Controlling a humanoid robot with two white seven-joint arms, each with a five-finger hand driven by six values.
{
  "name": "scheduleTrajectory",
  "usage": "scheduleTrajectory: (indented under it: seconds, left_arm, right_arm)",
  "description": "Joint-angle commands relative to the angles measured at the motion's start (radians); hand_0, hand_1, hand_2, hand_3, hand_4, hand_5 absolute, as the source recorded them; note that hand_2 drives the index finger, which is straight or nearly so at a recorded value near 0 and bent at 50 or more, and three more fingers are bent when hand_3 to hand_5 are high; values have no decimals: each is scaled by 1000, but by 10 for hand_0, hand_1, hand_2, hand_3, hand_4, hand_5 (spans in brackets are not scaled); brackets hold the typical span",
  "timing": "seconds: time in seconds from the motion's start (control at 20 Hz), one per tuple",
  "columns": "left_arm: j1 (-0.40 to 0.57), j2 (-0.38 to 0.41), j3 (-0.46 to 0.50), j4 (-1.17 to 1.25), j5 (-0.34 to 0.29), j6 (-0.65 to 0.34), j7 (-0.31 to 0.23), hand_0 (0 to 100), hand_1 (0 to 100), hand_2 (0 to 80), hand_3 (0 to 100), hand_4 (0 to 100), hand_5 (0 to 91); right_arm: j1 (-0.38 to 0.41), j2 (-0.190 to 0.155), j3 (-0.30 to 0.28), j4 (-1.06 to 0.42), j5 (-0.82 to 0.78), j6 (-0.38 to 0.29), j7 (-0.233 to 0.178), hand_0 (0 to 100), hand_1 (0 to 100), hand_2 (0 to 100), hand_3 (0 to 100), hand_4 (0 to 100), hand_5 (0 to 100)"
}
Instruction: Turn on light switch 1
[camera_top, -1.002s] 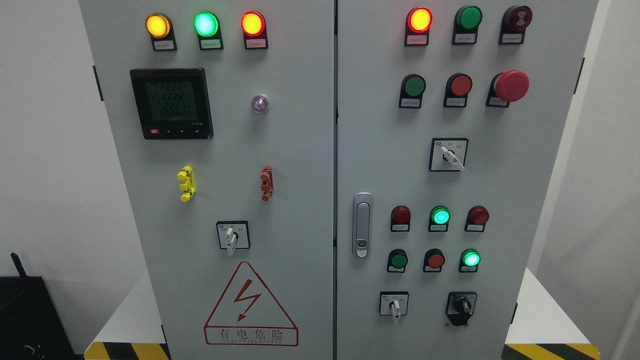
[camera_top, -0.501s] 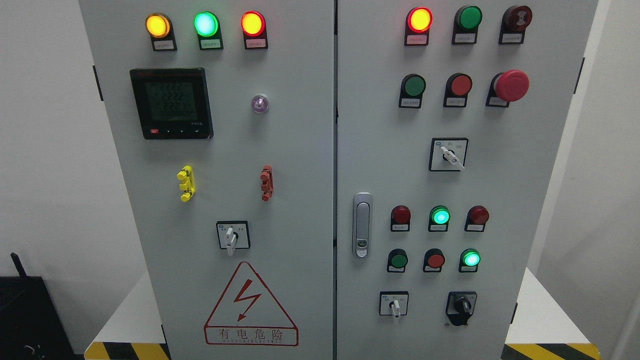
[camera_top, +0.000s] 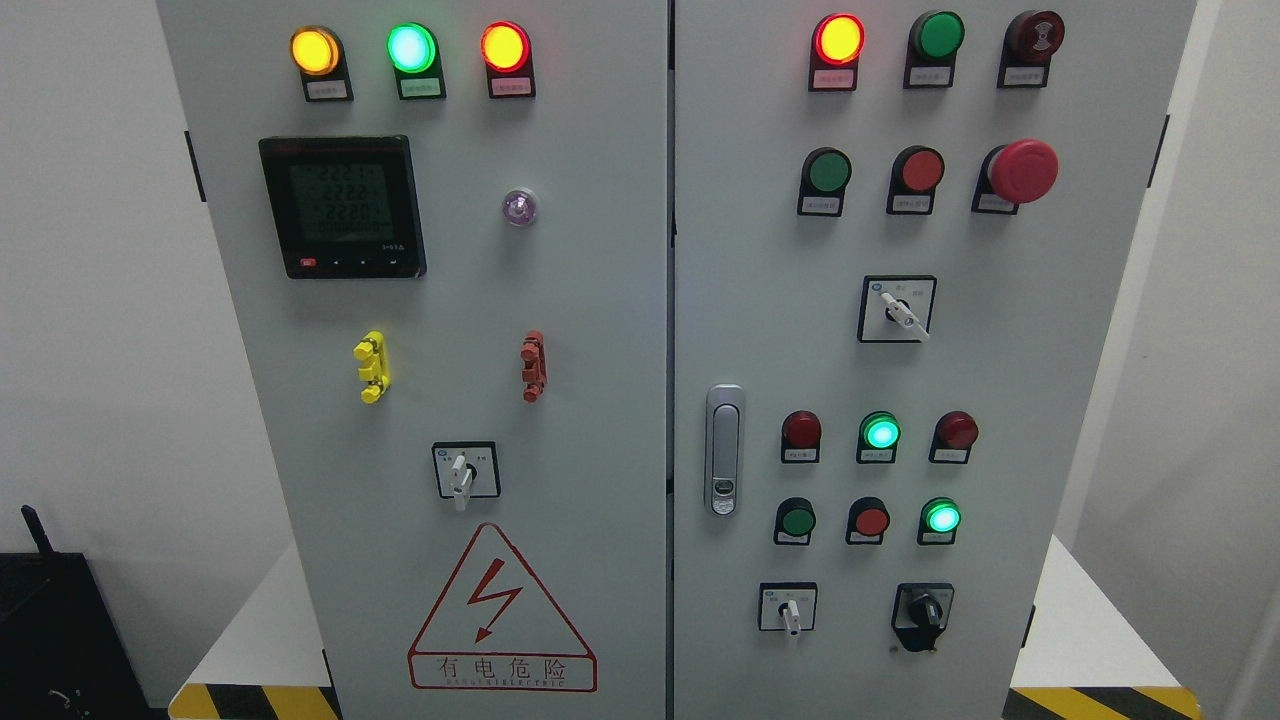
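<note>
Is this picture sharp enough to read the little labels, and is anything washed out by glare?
Head view: evenly lit and mostly sharp; the lit lamps, such as the green lamp, bloom so their centres wash out; the small labels are too tiny to read; the meter screen digits look dim; the cabinet narrows downward. No hand in view.

A white platform (camera_top: 1075, 620) is carrying the grey electrical cabinet (camera_top: 620, 330), which is standing upright on it and filling the frame from 12 to 6 o'clock. Bare platform surface is showing at 8 o'clock and 4 o'clock. Yellow-and-black hazard striping (camera_top: 1100, 702) is running along its front edge at 7 and 5 o'clock.
</note>
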Motion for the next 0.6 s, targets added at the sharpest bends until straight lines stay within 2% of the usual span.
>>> scheduleTrajectory:
  seconds: [0.0,0.1,0.3,0.4,0.55]
  left_arm:
    - [-74,-1,-108,-297,8,121,71,0,680,405,827,874,800]
    - [-103,-1,-140,-316,8,167,134,0,682,401,822,873,801]
    - [-152,-4,-199,-328,2,242,219,0,706,407,814,870,778]
    - [-183,-12,-219,-328,-5,247,237,0,718,415,818,871,778]
    - [-227,-39,-234,-330,-48,277,243,0,737,436,820,871,778]
  right_arm:
    - [0,0,0,0,-25,1,0,0,0,0,0,0,0]
    - [0,0,0,0,-25,-1,0,0,0,0,0,0,0]
    - [0,0,0,0,-25,1,0,0,0,0,0,0,0]
    - [0,0,0,0,-25,1,0,0,0,0,0,0,0]
    - [0,0,0,0,-25,1,0,0,0,0,0,0,0]
